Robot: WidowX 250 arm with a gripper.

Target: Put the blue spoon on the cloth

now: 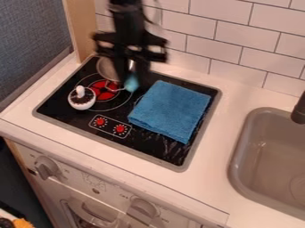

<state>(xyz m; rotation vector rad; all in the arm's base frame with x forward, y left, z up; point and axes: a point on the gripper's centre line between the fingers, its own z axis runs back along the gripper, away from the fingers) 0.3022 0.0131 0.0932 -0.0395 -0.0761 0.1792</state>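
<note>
- Here's the gripper [132, 76], over the stove [62, 103], blurred, and whether its jaws are open or closed I can't tell
- Blue spoon [131, 83] right at the gripper, near the folded blue cloth [170, 109], not on it
- And there's a white pot [81, 99], near the red burner

Count taken: one gripper [131, 73], one spoon [131, 83], one cloth [170, 109], one stovetop [166, 156], one red burner [106, 92], one small pot [81, 101]. Controls number four: two red dials [120, 129] and two front knobs [46, 168]. Fixtures: one sink [236, 156], one tap [299, 109]. One pale round item [106, 69] (partly hidden, kind undetermined) completes the tally.
</note>
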